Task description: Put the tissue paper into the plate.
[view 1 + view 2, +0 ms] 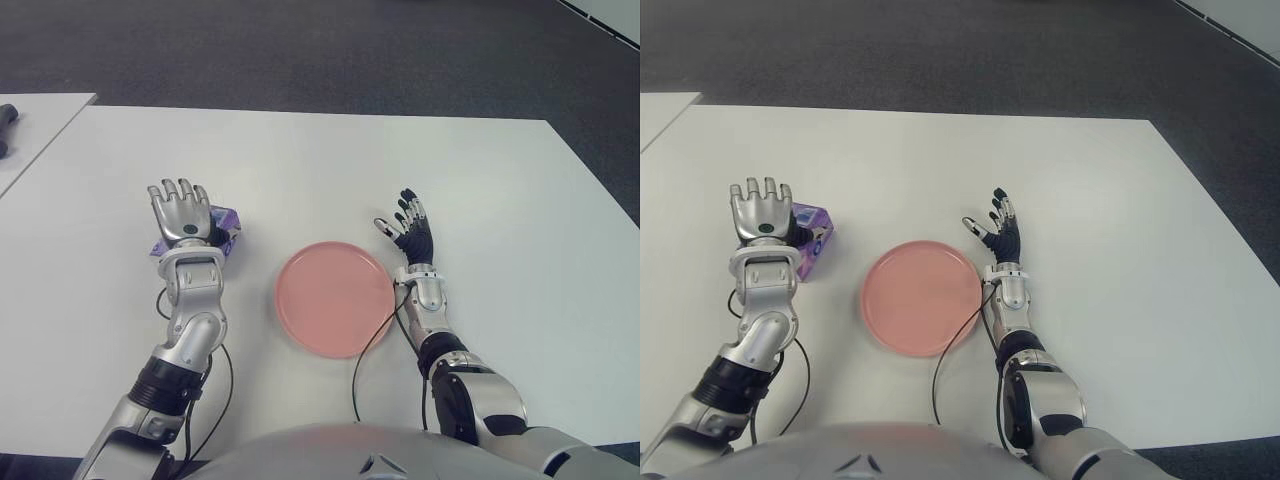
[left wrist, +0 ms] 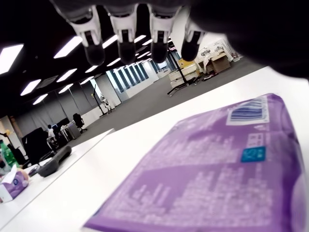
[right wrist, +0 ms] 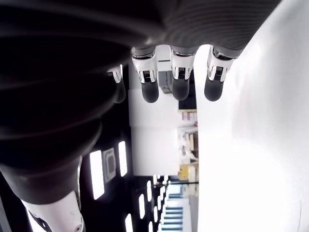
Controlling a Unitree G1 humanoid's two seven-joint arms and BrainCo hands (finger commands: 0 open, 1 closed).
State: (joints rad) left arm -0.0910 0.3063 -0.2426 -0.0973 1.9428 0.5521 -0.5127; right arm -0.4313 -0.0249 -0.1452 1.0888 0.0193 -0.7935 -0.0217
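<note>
A purple tissue pack (image 1: pixel 226 226) lies flat on the white table (image 1: pixel 320 170), left of the round pink plate (image 1: pixel 335 297). My left hand (image 1: pixel 181 212) hovers directly over the pack, fingers spread and holding nothing; most of the pack is hidden under it. In the left wrist view the pack (image 2: pixel 217 169) fills the space below my fingertips (image 2: pixel 126 50), with a gap between them. My right hand (image 1: pixel 410 226) stays idle just right of the plate, fingers extended.
A second white table (image 1: pixel 30 125) stands at the far left with a dark object (image 1: pixel 8 114) on it. Dark carpet lies beyond the table's far edge. A cable runs from my right wrist across the plate's near rim.
</note>
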